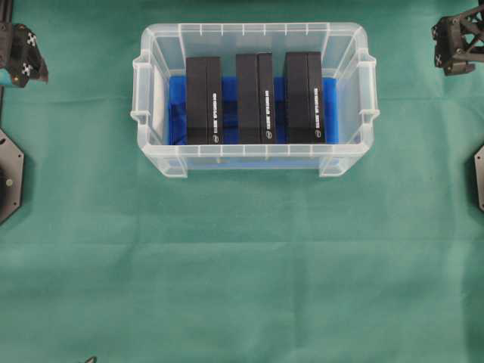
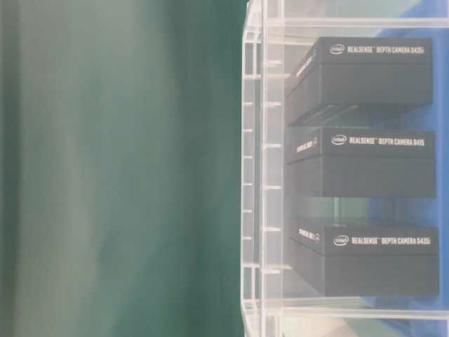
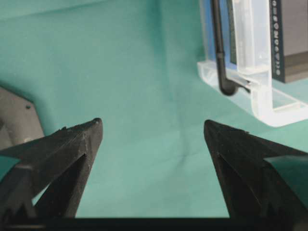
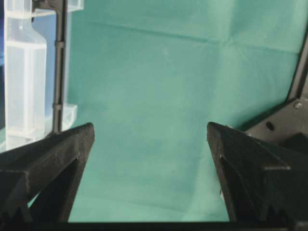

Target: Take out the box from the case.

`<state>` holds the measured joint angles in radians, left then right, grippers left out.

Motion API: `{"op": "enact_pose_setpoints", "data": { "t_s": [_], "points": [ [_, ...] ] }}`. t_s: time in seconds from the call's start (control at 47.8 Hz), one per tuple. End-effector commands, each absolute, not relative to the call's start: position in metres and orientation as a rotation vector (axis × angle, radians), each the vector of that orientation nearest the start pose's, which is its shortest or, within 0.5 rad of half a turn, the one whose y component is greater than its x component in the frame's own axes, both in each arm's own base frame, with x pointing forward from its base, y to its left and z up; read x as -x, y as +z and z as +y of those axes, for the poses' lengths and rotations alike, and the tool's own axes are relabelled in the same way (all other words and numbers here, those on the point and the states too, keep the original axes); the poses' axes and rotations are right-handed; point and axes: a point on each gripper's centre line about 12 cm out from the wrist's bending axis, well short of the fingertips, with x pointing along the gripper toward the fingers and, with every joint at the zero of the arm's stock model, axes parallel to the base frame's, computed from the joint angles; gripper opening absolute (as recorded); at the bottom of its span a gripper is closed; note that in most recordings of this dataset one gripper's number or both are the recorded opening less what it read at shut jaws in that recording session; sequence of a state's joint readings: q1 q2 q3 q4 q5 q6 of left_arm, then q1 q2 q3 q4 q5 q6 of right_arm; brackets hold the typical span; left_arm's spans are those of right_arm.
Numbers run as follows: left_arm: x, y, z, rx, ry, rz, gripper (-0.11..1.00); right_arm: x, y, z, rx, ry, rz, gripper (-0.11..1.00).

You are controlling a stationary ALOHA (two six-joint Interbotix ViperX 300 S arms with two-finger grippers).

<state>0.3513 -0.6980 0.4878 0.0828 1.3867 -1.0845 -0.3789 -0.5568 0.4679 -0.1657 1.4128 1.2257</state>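
The case (image 1: 253,30) is a clear plastic bin with a blue lining (image 1: 175,106), at the back middle of the green cloth. Three black boxes stand side by side in it: left (image 1: 204,98), middle (image 1: 254,97), right (image 1: 304,97). The table-level view shows them through the case wall (image 2: 256,175). My left gripper (image 1: 23,57) is at the far left edge, well clear of the case; its wrist view (image 3: 153,122) shows it open and empty over the cloth. My right gripper (image 1: 454,45) is at the far right edge; its wrist view (image 4: 149,125) shows it open and empty.
Green cloth (image 1: 242,265) covers the table. Black arm base plates sit at the left edge (image 1: 7,178) and right edge (image 1: 479,178). A corner of the case (image 3: 260,91) shows in the left wrist view, and its side (image 4: 24,72) in the right wrist view.
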Motion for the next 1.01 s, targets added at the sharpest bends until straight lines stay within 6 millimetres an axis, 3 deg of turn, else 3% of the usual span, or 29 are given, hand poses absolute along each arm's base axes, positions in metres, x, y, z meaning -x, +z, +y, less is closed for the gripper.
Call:
{"op": "enact_pose_setpoints", "data": {
  "t_s": [0.0, 0.503, 0.984],
  "points": [
    [-0.177, 0.355, 0.074, 1.083, 0.971, 0.847, 0.92, -0.197, 0.332, -0.1, -1.128, -1.205, 0.874, 0.94],
    [-0.176, 0.355, 0.074, 1.09, 0.976, 0.841, 0.92, -0.208, 0.328, -0.103, -1.153, -1.222, 0.877, 0.94],
    [-0.175, 0.356, 0.074, 1.11, 0.985, 0.826, 0.91, -0.249, 0.324, -0.108, -1.228, -1.204, 0.851, 0.93]
  ]
}}
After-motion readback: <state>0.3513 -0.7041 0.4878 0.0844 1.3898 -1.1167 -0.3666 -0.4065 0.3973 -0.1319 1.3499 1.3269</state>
